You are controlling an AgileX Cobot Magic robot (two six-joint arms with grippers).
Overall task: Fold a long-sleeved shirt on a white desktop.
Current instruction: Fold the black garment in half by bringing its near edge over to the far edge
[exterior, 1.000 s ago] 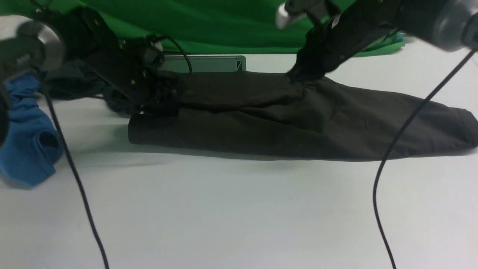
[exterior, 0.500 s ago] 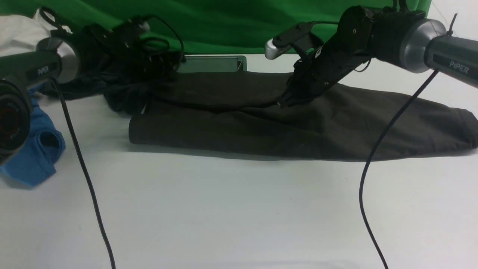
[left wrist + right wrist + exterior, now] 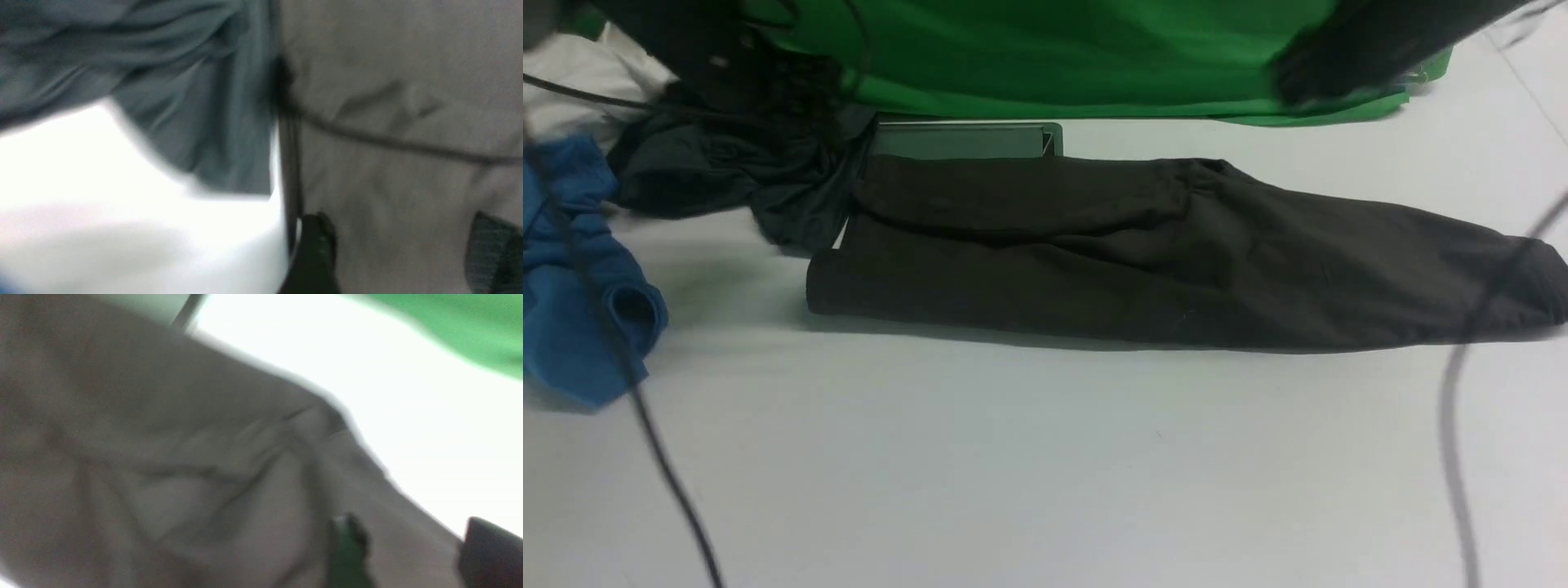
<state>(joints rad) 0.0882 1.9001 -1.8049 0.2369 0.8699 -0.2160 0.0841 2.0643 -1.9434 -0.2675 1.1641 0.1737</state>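
The long-sleeved shirt (image 3: 1143, 253) lies on the white desktop (image 3: 1045, 474) as a long dark brownish band, folded over itself, its right end reaching the frame edge. Both arms are lifted off it and show only as dark blurs, the left arm (image 3: 727, 57) at the top left and the right arm (image 3: 1347, 49) at the top right. In the left wrist view my left gripper (image 3: 402, 257) is open above the shirt (image 3: 388, 102), with nothing between its fingers. My right gripper (image 3: 416, 555) is also open and empty over the shirt (image 3: 163, 457) near its far edge.
A dark slate-grey garment (image 3: 735, 180) is bunched at the shirt's left end, beside a blue garment (image 3: 580, 278) at the left edge. A green cloth (image 3: 1054, 57) hangs behind. A silver-framed hatch (image 3: 964, 140) sits behind the shirt. Black cables (image 3: 662, 474) (image 3: 1454, 457) hang in front.
Both grippers have opened, let go of the shirt and risen up and outward. The fold they carried now rests flat on the shirt.
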